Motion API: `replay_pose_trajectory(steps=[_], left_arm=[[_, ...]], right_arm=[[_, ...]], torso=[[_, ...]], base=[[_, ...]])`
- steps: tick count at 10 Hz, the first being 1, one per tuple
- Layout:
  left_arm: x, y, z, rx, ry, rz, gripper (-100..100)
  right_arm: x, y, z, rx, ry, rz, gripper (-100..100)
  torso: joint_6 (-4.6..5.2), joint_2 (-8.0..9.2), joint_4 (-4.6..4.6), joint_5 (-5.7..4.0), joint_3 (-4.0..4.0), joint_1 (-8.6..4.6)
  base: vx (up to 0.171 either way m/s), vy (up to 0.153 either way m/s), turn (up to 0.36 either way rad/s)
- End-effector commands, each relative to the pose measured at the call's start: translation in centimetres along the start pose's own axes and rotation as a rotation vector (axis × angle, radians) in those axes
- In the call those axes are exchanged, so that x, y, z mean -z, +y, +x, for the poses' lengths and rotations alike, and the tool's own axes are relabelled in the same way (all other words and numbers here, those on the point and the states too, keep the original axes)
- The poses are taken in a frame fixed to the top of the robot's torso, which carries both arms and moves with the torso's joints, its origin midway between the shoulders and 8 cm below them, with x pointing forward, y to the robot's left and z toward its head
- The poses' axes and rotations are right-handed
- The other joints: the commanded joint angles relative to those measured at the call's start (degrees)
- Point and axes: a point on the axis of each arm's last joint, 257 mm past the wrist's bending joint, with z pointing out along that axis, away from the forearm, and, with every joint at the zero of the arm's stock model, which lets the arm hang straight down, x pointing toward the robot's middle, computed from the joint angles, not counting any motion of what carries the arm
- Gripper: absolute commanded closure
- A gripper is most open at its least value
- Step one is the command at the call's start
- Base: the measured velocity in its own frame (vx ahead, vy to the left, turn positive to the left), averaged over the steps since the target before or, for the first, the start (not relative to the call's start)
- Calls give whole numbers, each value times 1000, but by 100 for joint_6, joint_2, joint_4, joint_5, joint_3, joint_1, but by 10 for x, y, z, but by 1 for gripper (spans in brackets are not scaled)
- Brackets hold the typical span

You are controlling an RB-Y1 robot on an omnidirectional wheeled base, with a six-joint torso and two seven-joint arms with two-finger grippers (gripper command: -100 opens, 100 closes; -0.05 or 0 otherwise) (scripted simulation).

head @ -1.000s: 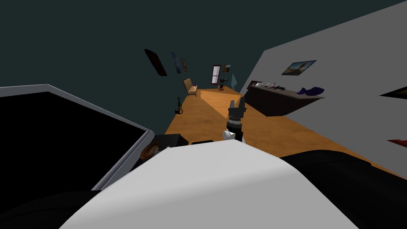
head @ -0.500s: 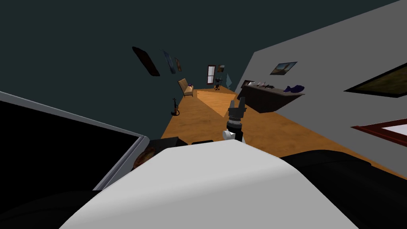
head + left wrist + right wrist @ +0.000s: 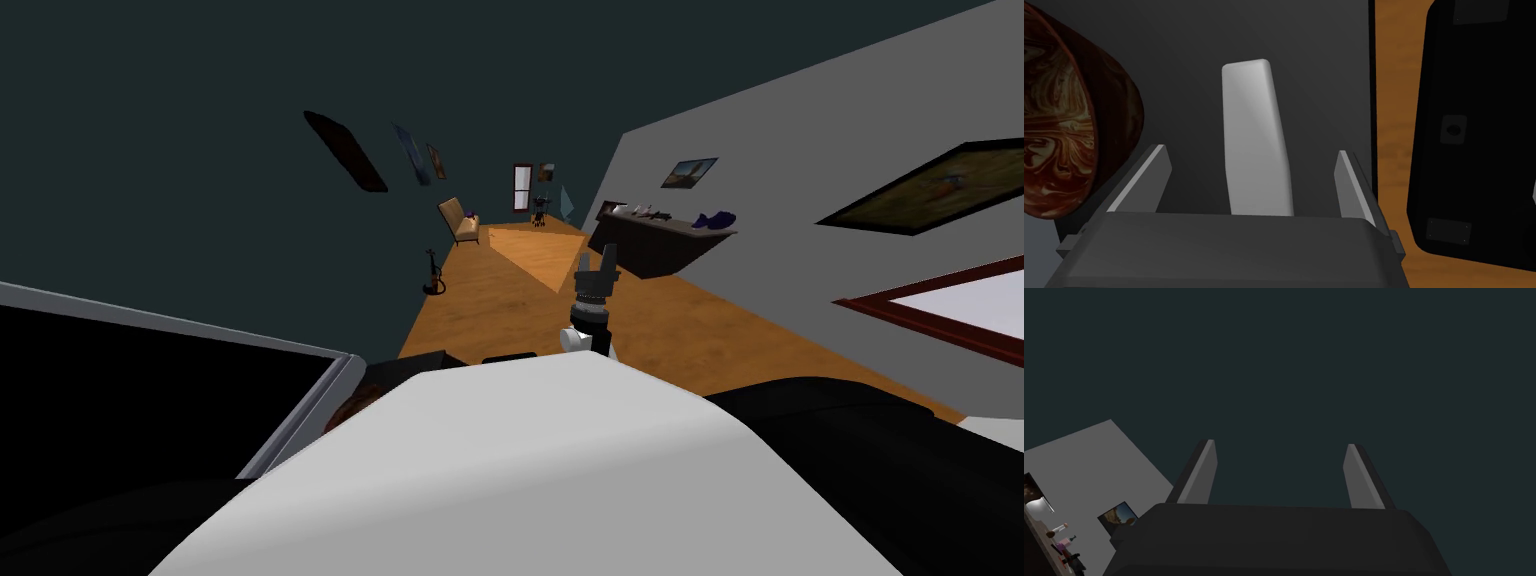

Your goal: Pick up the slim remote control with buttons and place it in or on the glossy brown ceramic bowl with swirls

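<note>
A slim, plain light grey remote (image 3: 1254, 140) lies flat on a dark table top (image 3: 1324, 75). My left gripper (image 3: 1250, 150) is open and low over the remote, which runs lengthwise between the two fingers without touching either. The glossy brown bowl with swirls (image 3: 1059, 130) stands close outside one finger (image 3: 1146, 175). In the head view a sliver of the bowl (image 3: 347, 406) and the dark table (image 3: 410, 364) peek out beside my chest. My right gripper (image 3: 597, 258) is raised over the wooden floor, open and empty (image 3: 1279, 444).
A big black panel in a grey frame (image 3: 300, 400) stands close on the left. A black block (image 3: 1474, 125) sits across a strip of wooden floor from the table's edge. A dark sideboard (image 3: 650, 245) lines the far grey wall.
The head view has swung, so the room slides left and a framed picture and a red-edged frame come in at right. Neither arm has moved.
</note>
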Motion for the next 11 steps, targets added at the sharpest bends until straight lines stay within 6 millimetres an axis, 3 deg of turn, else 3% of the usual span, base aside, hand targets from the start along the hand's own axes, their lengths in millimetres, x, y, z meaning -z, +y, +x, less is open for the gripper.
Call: replay_pose_trajectory(steps=[1,4,5,6,11], left_arm=[[0,2,-26,46,-56,-30,-100],[2,6,-71,128,-159,-75,-100],[2,7,-71,128,-162,-79,-100],[5,9,-89,166,-207,-101,-100],[14,23,-139,291,-348,-177,-100]], right_arm=[[0,0,0,0,0,0,0],[0,0,0,0,0,0,0],[0,0,0,0,0,0,0],[0,0,0,0,0,0,0],[0,0,0,0,0,0,0]], torso=[[0,0,0,0,0,0],[-1,-1,0,1,-1,5],[1,-2,0,0,-1,4],[-1,0,0,0,0,0],[1,0,0,0,0,0]], base=[[19,16,-165],[24,30,-164],[15,23,-70],[12,18,-108],[16,26,-141]])
